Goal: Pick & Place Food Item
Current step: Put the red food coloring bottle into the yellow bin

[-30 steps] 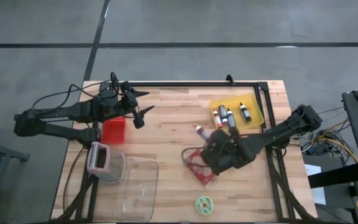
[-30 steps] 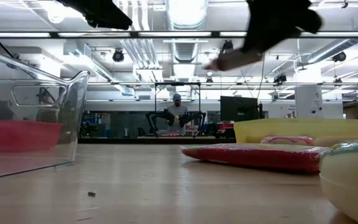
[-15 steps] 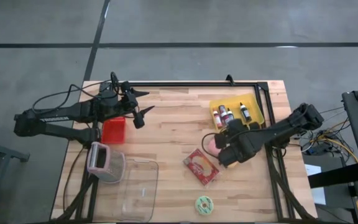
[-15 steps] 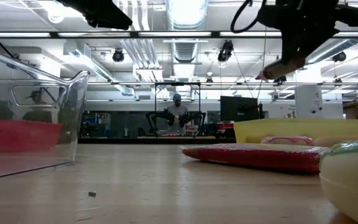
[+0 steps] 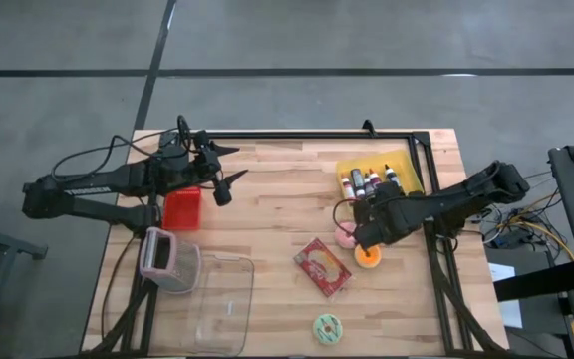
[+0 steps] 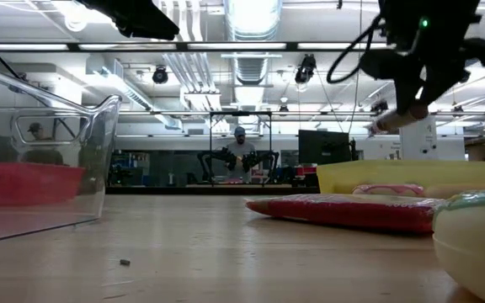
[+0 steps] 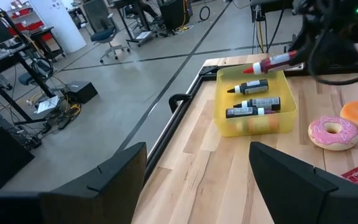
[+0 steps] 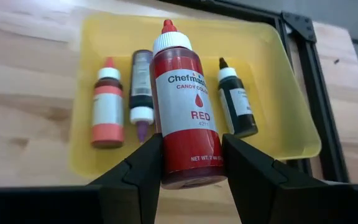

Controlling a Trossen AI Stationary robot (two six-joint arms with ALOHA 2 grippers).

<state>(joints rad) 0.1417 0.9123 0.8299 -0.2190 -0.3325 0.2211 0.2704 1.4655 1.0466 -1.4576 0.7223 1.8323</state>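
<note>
Change: right gripper [image 8: 191, 163] now over yellow tray [image 5: 413, 182] at table's 2 o'clock, off red packet [image 5: 324, 266]; pink donut [image 5: 346, 237] and orange donut [image 5: 368, 256] uncovered
Right grip: clamped on red bottle [image 8: 187, 106]
Left gripper [image 7: 197, 163]: spread wide, nothing held, at 10 o'clock
Wrist-only: three bottles lying in tray
Label: "Chefmaster CANDY COLOR RED"

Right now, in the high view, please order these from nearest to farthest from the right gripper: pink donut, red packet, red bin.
From the right gripper:
1. Pink donut, just beside it, toward the table's middle.
2. Red packet, farther toward the middle.
3. Red bin, far across, under the left arm.
</note>
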